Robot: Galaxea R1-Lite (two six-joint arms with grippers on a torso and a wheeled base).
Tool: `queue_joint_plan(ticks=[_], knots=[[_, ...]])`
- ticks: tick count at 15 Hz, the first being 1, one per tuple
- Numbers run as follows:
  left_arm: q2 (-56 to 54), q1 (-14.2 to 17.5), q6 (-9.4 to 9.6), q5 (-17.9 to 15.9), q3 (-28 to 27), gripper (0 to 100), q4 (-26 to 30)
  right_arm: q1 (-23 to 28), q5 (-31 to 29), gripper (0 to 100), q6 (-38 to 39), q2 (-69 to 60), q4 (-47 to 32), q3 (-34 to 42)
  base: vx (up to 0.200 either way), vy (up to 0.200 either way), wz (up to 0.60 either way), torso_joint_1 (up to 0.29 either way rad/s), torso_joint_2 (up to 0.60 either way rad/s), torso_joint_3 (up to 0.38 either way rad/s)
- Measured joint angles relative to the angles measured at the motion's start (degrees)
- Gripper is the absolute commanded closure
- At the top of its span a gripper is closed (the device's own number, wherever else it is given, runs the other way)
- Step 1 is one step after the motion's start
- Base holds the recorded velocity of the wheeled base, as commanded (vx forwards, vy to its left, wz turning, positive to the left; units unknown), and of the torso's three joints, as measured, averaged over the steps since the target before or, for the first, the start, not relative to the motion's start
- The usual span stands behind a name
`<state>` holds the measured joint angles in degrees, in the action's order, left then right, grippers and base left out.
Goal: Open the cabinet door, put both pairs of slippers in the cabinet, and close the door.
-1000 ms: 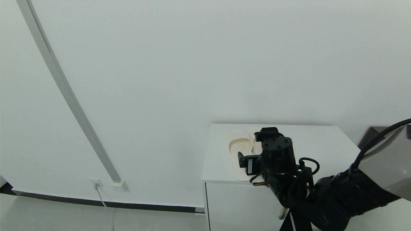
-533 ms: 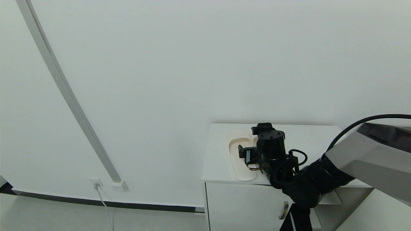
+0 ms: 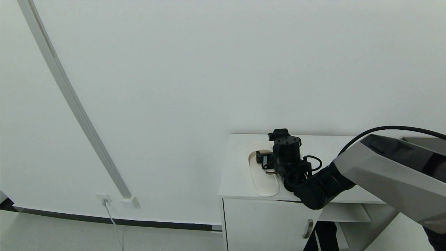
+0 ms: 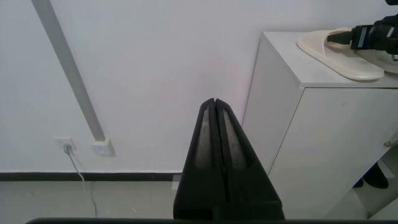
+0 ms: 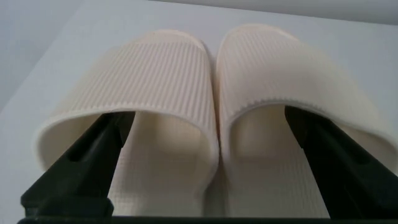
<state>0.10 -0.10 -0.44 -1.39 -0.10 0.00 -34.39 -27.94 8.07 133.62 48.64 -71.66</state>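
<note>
Right wrist view: my right claw (image 5: 208, 118) is spread, one finger under each strap of the cream ribbed foam slipper pair (image 5: 186, 74), with the inner walls between the tips. Pair sits on the white cabinet top (image 3: 237, 174), long axis 12–6 in head view, toes at 12. Left claw (image 4: 215, 124) pressed together, well apart — right arm's job.

Cabinet top (image 3: 237, 167): white, flat. On it is one pair of cream slippers (image 5: 168, 87), side by side and touching. Right fingers (image 5: 81, 168) are spread, one under each strap. Toes lie beyond the fingers, heels behind them near the front edge. Soles probably sit flat; the arm hides part.
</note>
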Motion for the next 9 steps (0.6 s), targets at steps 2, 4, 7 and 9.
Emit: queue_joint_plan(ticks=[2, 4, 7, 9], knots=[[0.0, 0.0, 0.01, 0.0, 0.0, 100, 0.0, 0.27, 0.16, 0, 0.0, 1.11, -0.68, -1.41, 0.0, 0.0, 0.0, 0.0, 0.0, 0.0], [0.0, 0.02, 0.01, 0.0, 0.0, 100, 0.0, 0.27, 0.93, 0, 0.0, 1.83, -1.38, -2.73, 0.0, 0.0, 0.0, 0.0, 0.0, 0.0], [0.0, 0.0, 0.01, 0.0, 0.0, 100, 0.0, 0.41, 0.96, 100, 0.0, 2.54, -1.9, -4.02, 0.0, 0.0, 0.0, 0.0, 0.0, 0.0], [0.0, 0.0, 0.01, -0.02, 0.0, 100, 0.0, 0.4, 0.96, 100, 0.02, 2.68, -1.9, -4.25, 0.0, 0.0, 0.0, 0.0, 0.0, 0.0]])
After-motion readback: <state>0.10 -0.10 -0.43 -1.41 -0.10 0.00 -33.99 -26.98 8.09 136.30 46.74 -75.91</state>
